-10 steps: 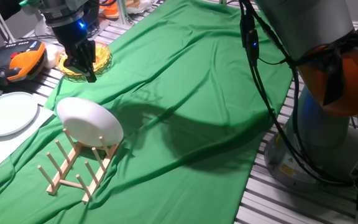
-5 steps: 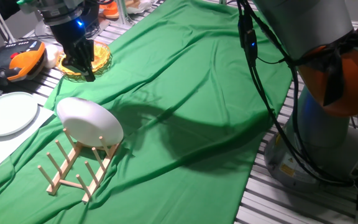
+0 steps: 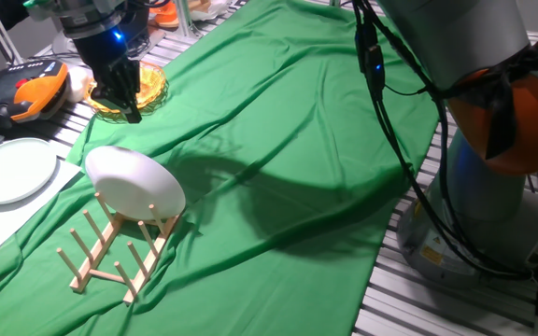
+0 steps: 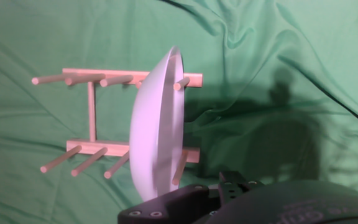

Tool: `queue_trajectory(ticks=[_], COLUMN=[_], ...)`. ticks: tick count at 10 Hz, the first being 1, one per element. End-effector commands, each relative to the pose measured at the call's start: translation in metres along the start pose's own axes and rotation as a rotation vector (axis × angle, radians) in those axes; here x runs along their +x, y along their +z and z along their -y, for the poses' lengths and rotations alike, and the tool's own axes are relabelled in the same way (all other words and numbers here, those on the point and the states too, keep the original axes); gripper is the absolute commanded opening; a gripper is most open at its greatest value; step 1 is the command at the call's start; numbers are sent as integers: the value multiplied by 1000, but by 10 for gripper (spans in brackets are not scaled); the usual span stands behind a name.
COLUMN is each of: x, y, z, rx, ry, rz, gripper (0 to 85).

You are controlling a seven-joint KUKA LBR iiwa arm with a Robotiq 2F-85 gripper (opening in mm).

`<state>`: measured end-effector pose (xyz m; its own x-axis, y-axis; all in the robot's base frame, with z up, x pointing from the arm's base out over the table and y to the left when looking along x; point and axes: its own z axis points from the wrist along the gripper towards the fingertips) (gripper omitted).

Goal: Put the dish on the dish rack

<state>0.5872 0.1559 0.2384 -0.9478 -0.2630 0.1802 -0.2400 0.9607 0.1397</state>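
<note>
The dish (image 3: 134,183) stood on edge in the end slot of the dish rack (image 3: 120,250), pegs bracing it either side, so it likely needed no support. The end effector (image 3: 131,105) hung well apart above, empty, fingers apparently near-closed.

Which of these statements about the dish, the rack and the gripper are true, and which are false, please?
1. The dish stands on edge in the rack. True.
2. The gripper grips the dish. False: it hangs apart from it, above the green cloth.
3. The dish sits at the end slot of the rack. True.
4. The rack stands on bare metal. False: it stands on the green cloth.
5. A paler plate lies flat beside the cloth. True.
</note>
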Motion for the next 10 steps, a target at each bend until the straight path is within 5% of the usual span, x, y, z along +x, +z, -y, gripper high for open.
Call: queue_trajectory(ticks=[1, 10], x=[0, -1], y=[0, 0], z=[0, 0], rx=[1, 13], ry=[1, 7], rz=[0, 5], gripper=[0, 0])
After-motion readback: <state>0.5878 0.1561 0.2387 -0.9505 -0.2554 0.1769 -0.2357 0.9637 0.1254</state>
